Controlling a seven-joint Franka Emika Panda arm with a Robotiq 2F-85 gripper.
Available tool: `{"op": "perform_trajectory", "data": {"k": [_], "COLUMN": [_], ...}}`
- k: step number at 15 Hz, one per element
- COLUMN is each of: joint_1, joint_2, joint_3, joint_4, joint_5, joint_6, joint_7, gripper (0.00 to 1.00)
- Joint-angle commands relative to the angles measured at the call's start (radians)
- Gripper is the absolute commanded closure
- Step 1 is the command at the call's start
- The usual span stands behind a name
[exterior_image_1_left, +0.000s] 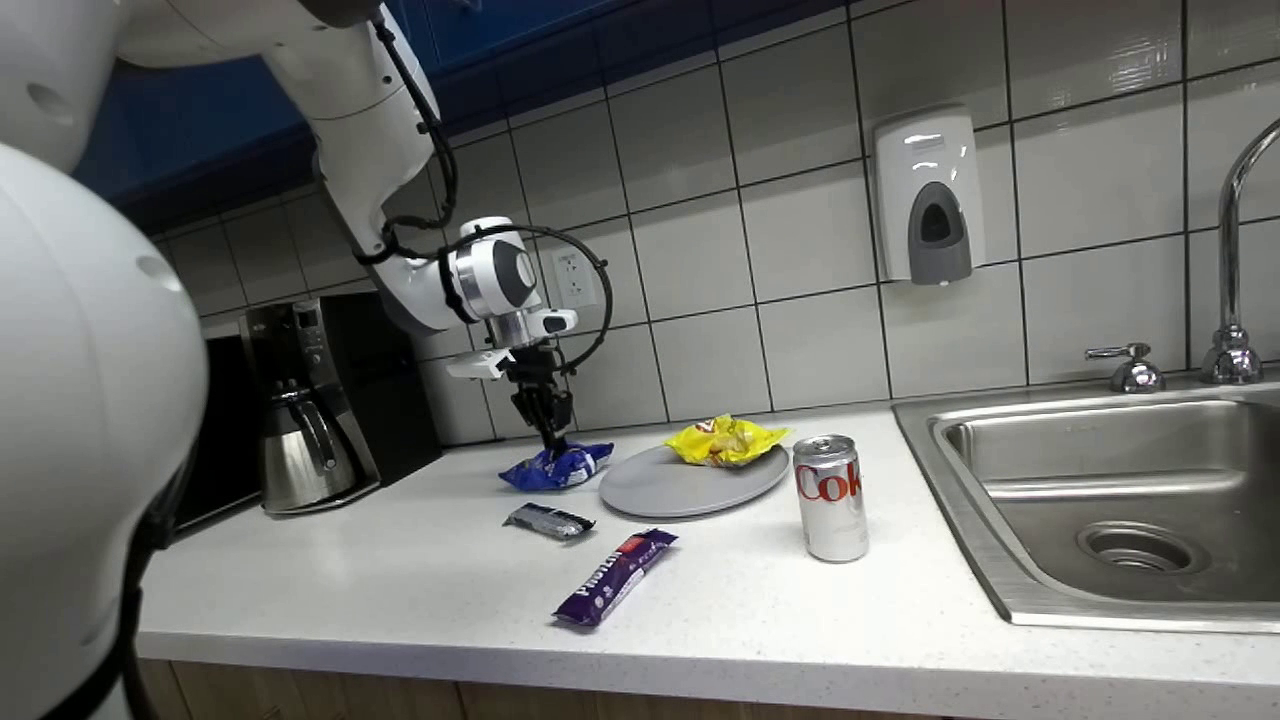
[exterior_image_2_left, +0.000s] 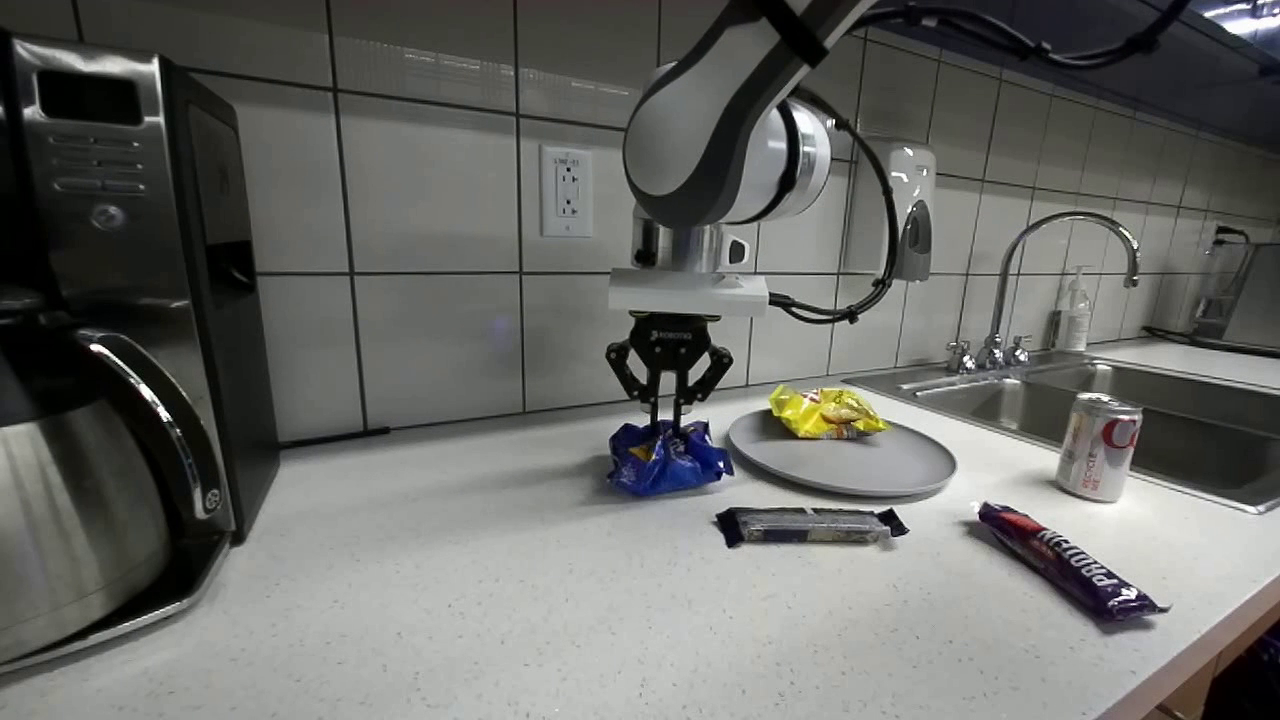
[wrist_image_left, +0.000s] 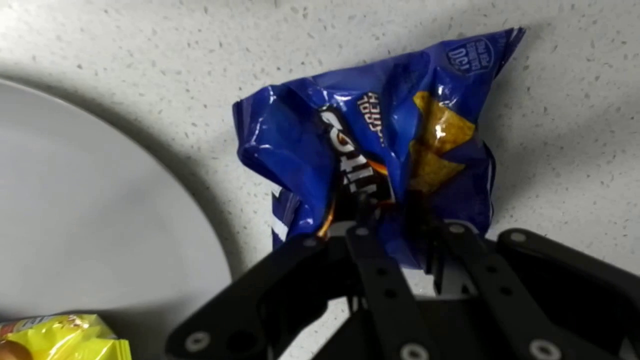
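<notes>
A crumpled blue chip bag (exterior_image_2_left: 668, 472) rests on the white counter in both exterior views. From above, my gripper (exterior_image_2_left: 667, 428) points straight down at it, its tips at the top of the bag. The wrist view shows the fingers partly parted, with a loose blue fold of the bag (wrist_image_left: 300, 135) between and below them. The pads themselves are too dark there to make out fully. Beside the bag lies a round grey plate (exterior_image_2_left: 905, 472), apart from the gripper, with a yellow packet (exterior_image_2_left: 828, 412) on it.
A silver-wrapped bar (exterior_image_2_left: 810, 526) and a purple protein bar (exterior_image_2_left: 1070, 568) lie nearer the front. A soda can (exterior_image_1_left: 832, 500) stands upright near the sink (exterior_image_1_left: 960, 520). The coffee maker (exterior_image_2_left: 220, 330) is at the far side, and the tiled wall (exterior_image_2_left: 430, 340) rises behind the gripper.
</notes>
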Motion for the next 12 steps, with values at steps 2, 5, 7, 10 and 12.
{"op": "perform_trajectory", "data": {"k": [2,5,7,10,12], "joint_1": [0.001,0.003,0.0,-0.006,-0.014], "joint_2": [-0.033,-0.085,-0.116,-0.159,-0.183], "joint_3": [-0.002,-0.001,0.002,0.007,0.013], "joint_4": [0.009,-0.008,-0.016,-0.029,-0.04], "joint_5": [0.03,0.025,0.026,0.026,0.035], "joint_6": [-0.036,-0.054,-0.069,-0.093,-0.117], "joint_7": [-0.028,-0.029,-0.03,-0.034,-0.05], "gripper": [0.36,0.15,0.01,0.0,0.0]}}
